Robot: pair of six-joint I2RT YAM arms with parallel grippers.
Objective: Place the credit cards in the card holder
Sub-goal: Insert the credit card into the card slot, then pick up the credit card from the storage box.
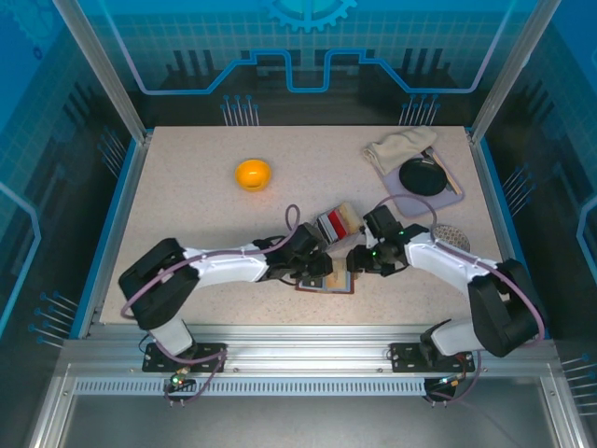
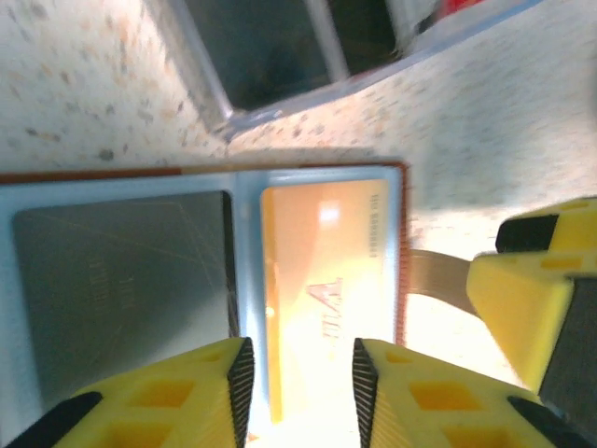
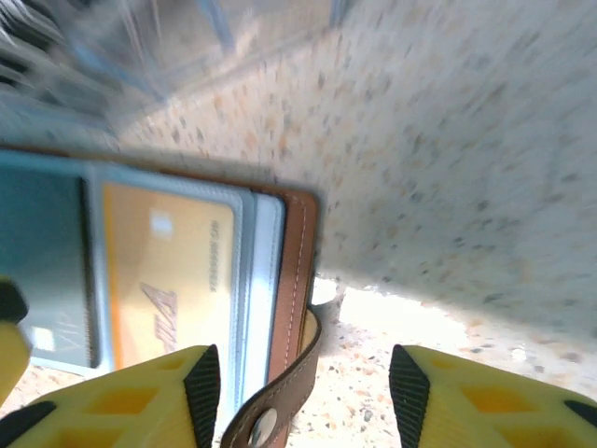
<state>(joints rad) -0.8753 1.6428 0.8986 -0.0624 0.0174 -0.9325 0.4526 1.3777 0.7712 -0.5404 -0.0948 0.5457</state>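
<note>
Card holder [image 1: 338, 283] lies open; left arm [image 1: 224, 262] and right arm [image 1: 450, 262] bend inward over it.

Card holder [image 1: 338, 283] lies open on the bench [image 1: 187, 205] near the front edge, two cards [image 2: 322, 280] inside; a tray [image 1: 338, 222] sits just behind.

Left claw [image 2: 303, 373], right claw [image 3: 305, 387]: jaws apart.

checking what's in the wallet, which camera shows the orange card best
Left wrist: the orange card lies large and flat in the wallet, print visible. The right wrist shows it slanted and blurred; from the top, it shows small between the grippers.
</note>
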